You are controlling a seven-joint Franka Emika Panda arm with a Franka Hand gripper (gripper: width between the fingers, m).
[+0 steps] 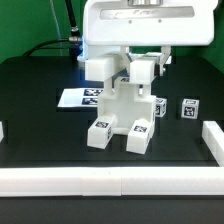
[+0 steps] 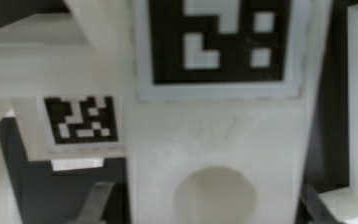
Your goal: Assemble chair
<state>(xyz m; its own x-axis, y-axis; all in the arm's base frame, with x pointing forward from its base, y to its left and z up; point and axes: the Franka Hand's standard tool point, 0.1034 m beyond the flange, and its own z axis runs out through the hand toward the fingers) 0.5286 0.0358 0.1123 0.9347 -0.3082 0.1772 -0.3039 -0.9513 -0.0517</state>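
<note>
The chair (image 1: 122,108) stands partly joined in the middle of the table: glossy white blocks with small square tags on its lower ends. My gripper (image 1: 146,68) is above it, its fingers on either side of a white chair part (image 1: 146,74) lying level at the top of the assembly. In the wrist view this part (image 2: 220,120) fills the frame, with a large tag and a rounded hollow. One finger (image 2: 105,195) shows at each side of it, close against it. Another tagged part (image 2: 82,120) lies behind.
The marker board (image 1: 78,98) lies flat at the exterior view's left of the chair. A small tagged white block (image 1: 190,107) sits at the right. White border rails run along the front (image 1: 110,180) and the right (image 1: 213,140).
</note>
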